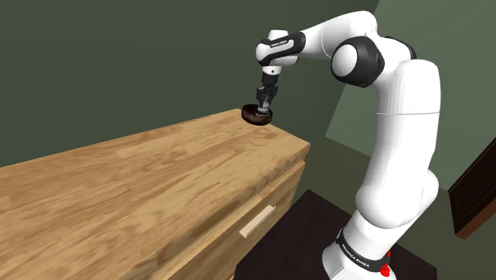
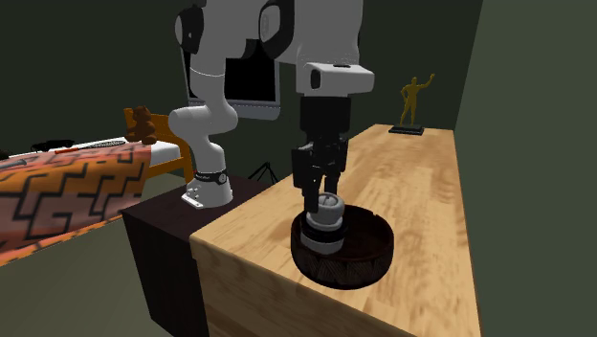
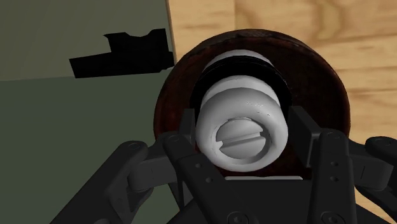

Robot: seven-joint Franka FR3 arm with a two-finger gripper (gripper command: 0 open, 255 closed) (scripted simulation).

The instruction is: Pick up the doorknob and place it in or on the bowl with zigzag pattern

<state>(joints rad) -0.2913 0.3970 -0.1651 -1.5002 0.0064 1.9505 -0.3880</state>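
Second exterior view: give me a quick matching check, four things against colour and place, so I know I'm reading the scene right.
Things:
1 doorknob
2 bowl
3 statuette
4 gripper

Descriptions:
a gold, at the far end of the wooden top
b black, shut on the doorknob
c dark brown, by the top's near edge
d pale grey, inside the bowl

Pairs: 1-d, 2-c, 3-a, 4-b

Home bedroom. Bed [image 2: 57,206] with orange-and-black patterned cover [image 2: 67,187], brown teddy bear [image 2: 143,123] by wooden headboard [image 2: 175,156]. Long wooden dresser [image 1: 143,183] with drawer pull [image 1: 257,220], 1 gold figurine [image 2: 413,101] on top. Dark green walls [image 1: 119,56], slatted panel [image 1: 477,191].
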